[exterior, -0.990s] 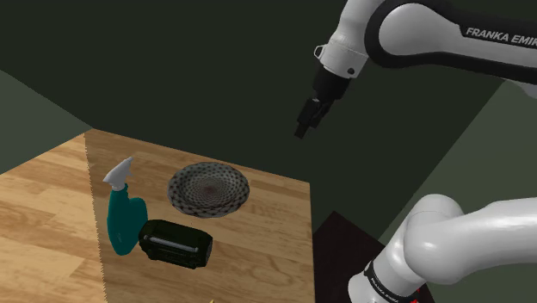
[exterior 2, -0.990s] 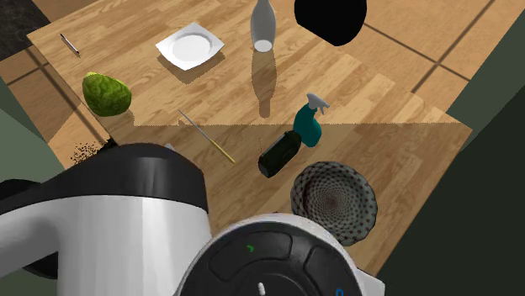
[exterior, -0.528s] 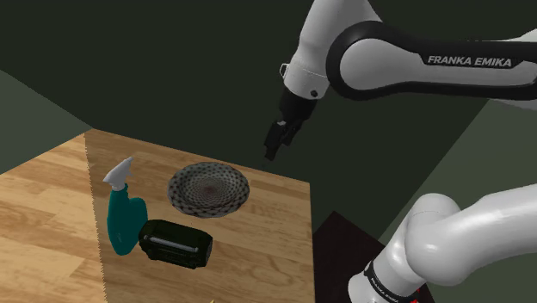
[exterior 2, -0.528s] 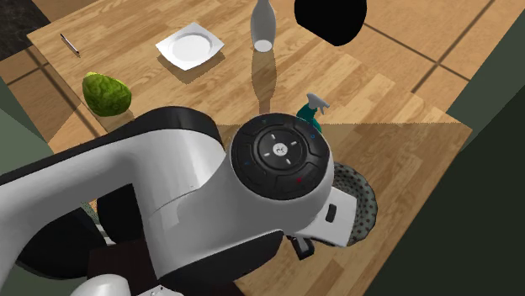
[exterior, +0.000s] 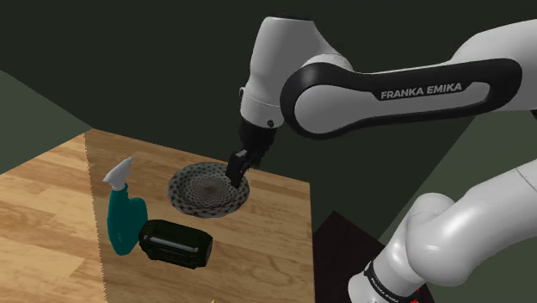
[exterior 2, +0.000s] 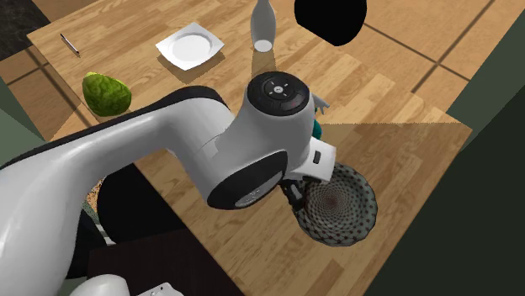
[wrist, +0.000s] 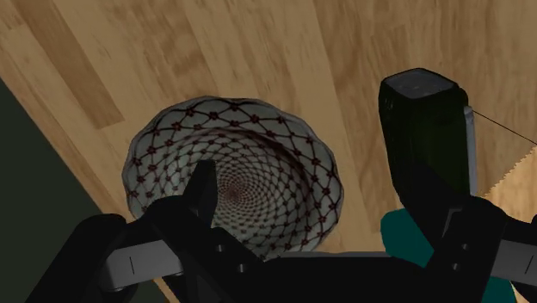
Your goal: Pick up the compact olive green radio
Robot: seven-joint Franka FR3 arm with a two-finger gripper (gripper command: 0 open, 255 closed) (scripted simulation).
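The radio (exterior: 175,243) is a small, very dark green box lying on the wooden table (exterior: 52,215), just right of a teal spray bottle (exterior: 123,211) in the shoulder view. My gripper (exterior: 236,172) hangs low over a net-patterned bowl (exterior: 209,189), up and to the right of the radio in that view. In the wrist view the fingers stand apart with nothing between them, so the gripper (wrist: 318,207) is open; the bowl (wrist: 232,172) lies under it and the radio (wrist: 426,120) sits beyond the right finger (wrist: 435,202).
The table's edge (exterior: 308,241) drops off close to the bowl. The second exterior view shows, farther off, a white plate (exterior 2: 192,46), a white bottle (exterior 2: 263,25), a bumpy green fruit (exterior 2: 107,92) and a black blob (exterior 2: 331,18).
The arm has swung down and to the shoulder view's left, bringing the gripper from high above the table's far edge to just over the bowl.
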